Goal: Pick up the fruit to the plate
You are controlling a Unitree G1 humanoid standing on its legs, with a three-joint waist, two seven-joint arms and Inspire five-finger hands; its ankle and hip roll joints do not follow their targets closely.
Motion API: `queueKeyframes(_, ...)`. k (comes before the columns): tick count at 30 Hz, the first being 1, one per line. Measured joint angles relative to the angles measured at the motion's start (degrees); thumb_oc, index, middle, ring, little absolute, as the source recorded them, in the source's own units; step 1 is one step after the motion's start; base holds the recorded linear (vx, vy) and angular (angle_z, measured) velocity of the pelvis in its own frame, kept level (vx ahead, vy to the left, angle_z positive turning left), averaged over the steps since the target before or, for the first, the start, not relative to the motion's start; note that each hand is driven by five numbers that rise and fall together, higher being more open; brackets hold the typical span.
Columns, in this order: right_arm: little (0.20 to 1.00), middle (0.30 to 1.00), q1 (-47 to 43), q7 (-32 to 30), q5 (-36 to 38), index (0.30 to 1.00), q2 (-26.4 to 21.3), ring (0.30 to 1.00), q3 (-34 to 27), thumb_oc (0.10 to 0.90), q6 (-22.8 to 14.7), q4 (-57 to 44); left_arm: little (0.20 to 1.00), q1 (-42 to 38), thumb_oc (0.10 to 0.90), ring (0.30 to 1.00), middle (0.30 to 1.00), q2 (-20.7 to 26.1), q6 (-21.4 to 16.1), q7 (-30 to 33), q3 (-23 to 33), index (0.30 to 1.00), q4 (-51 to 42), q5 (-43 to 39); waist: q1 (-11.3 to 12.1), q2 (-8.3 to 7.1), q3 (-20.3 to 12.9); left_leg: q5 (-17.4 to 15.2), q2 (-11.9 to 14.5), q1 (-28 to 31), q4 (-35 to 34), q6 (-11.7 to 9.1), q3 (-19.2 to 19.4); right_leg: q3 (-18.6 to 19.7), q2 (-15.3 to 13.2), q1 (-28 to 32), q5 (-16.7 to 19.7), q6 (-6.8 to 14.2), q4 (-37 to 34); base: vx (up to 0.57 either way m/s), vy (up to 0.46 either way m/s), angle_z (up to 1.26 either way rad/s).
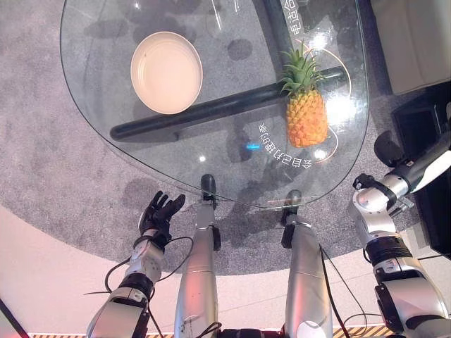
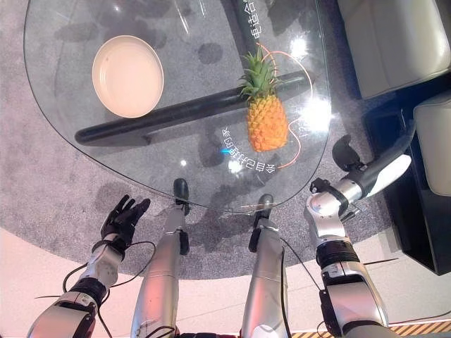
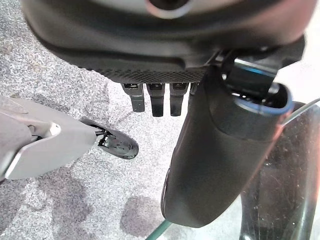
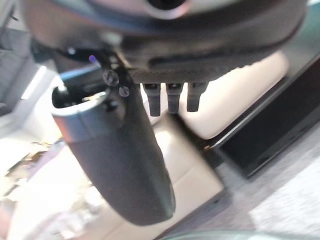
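A pineapple (image 1: 306, 116) lies on its side on the right part of the round glass table (image 1: 99, 84), its green crown pointing away from me. A cream plate (image 1: 166, 72) sits bare on the table's left part, well apart from the fruit. My left hand (image 1: 161, 215) hangs open over the grey carpet, below and short of the table's near edge. In the left wrist view its thumb (image 3: 220, 165) and straight fingers (image 3: 150, 100) hold nothing. My right hand (image 4: 120, 160) is out to the right of the table, fingers straight, facing a cream sofa, also holding nothing.
A black bar (image 1: 211, 111) runs under the glass between plate and pineapple. A cream sofa (image 2: 394, 35) and a low black cabinet (image 1: 423, 141) stand to the right of the table. Grey carpet (image 1: 56, 169) surrounds the table.
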Motion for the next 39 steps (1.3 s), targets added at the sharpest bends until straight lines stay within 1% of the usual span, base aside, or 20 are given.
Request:
queueKeyframes(3, 0.9, 0.9, 1.03, 0.25, -4.83, 0.9, -0.26, 0.9, 1.96, 0.8, 0.95, -6.87, 0.9, 0.03, 0.8, 0.9, 0.9, -0.03, -0.2, -0.02, 0.02, 0.9, -0.06, 0.01, -0.08, 0.01, 0.0, 0.0, -0.08, 0.03, 0.02, 0.01, 0.01, 0.01, -0.1, -0.03, 0.0, 0.01, 0.02, 0.01, 0.045, 0.01)
queueKeyframes(5, 0.9, 0.9, 1.0, 1.28, -7.56, 0.9, -0.29, 0.9, 2.94, 0.8, 1.53, -9.43, 0.9, 0.28, 0.8, 0.9, 0.9, -0.09, -0.23, -0.06, 0.03, 0.9, -0.45, 0.02, -0.11, 0.0, 0.0, -0.01, -0.18, 0.06, 0.03, 0.03, 0.01, 0.01, -0.22, -0.06, -0.01, 0.02, 0.05, 0.01, 0.049, 0.02)
queueKeyframes(10, 0.9, 0.9, 1.99, 4.09, -9.05, 0.9, -0.19, 0.9, 4.51, 0.8, 3.78, -14.33, 0.9, 2.43, 0.8, 0.9, 0.9, -0.24, -0.52, -0.39, 0.18, 0.9, -1.5, 0.03, -0.11, 0.02, -0.01, 0.01, -0.62, 0.07, -0.11, 0.2, 0.15, 0.13, -0.68, -0.18, 0.04, 0.18, 0.04, 0.0, 0.031, 0.01)
queueKeyframes(13, 0.9, 0.9, 3.54, 7.03, -9.91, 0.9, -0.16, 0.9, 6.79, 0.8, 4.48, -18.39, 0.9, 3.8, 0.8, 0.9, 0.9, -0.5, -0.55, -0.74, 0.19, 0.9, -1.54, 0.07, -0.21, 0.02, -0.01, 0.0, -0.79, 0.16, -0.18, 0.25, 0.23, 0.21, -0.84, -0.16, 0.1, 0.29, 0.01, 0.0, 0.0, 0.0)
queueKeyframes(18, 0.9, 0.9, 3.79, 11.16, -10.17, 0.9, -0.15, 0.9, 10.15, 0.8, 5.91, -22.31, 0.9, 4.19, 0.8, 0.9, 0.9, -1.2, -0.69, -0.91, 0.17, 0.9, -1.51, 0.37, -0.18, 0.02, -0.01, 0.26, -0.95, 0.86, -0.96, 0.54, 0.63, 0.36, -1.09, -0.04, 0.1, 0.31, 0.06, 0.01, 0.034, -0.01)
queueKeyframes(23, 0.9, 0.9, 3.71, 13.32, -10.09, 0.9, -0.15, 0.9, 10.87, 0.8, 7.79, -22.69, 0.9, 4.18, 0.8, 0.9, 0.9, -1.35, -0.82, -1.16, 0.12, 0.9, -1.65, 0.38, -0.2, 0.03, -0.02, 0.33, -1.13, 0.98, -0.96, 0.63, 1.01, 0.56, -1.31, -0.05, 0.19, 0.47, 0.06, 0.0, 0.0, 0.0)
queueKeyframes(29, 0.9, 0.9, 3.72, 15.07, -9.89, 0.9, -0.14, 0.9, 13.37, 0.8, 10.54, -22.69, 0.9, 4.18, 0.8, 0.9, 0.9, -1.4, -0.82, -1.12, -0.04, 0.9, -1.62, 0.37, -0.14, 0.05, -0.03, 0.35, -1.13, 1.13, -0.96, 0.64, 1.13, 0.68, -1.33, -0.05, 0.2, 0.48, 0.12, 0.0, 0.0, 0.0)
queueKeyframes(35, 0.9, 0.9, 3.68, 15.76, -8.42, 0.9, -0.14, 0.9, 14.49, 0.8, 12.69, -22.61, 0.9, 4.18, 0.8, 0.9, 0.9, -1.49, -0.82, -1.08, -0.11, 0.9, -1.55, 0.37, 0.02, 0.06, -0.03, 0.42, -1.16, 1.57, -1.06, 0.71, 1.34, 0.84, -1.38, 0.21, 0.2, 0.49, 0.21, 0.0, 0.0, 0.0)
queueKeyframes(39, 0.9, 0.9, 3.55, 15.76, -7.27, 0.9, -0.16, 0.9, 15.13, 0.8, 14.86, -22.28, 0.9, 4.18, 0.8, 0.9, 0.9, -1.5, -0.85, -1.01, -1.48, 0.9, -1.42, 0.37, 0.06, 0.11, -0.06, 0.53, -1.2, 2.79, -1.78, 0.79, 1.7, 1.17, -1.41, 0.89, 0.18, 0.52, 0.2, 0.0, 0.0, 0.0)
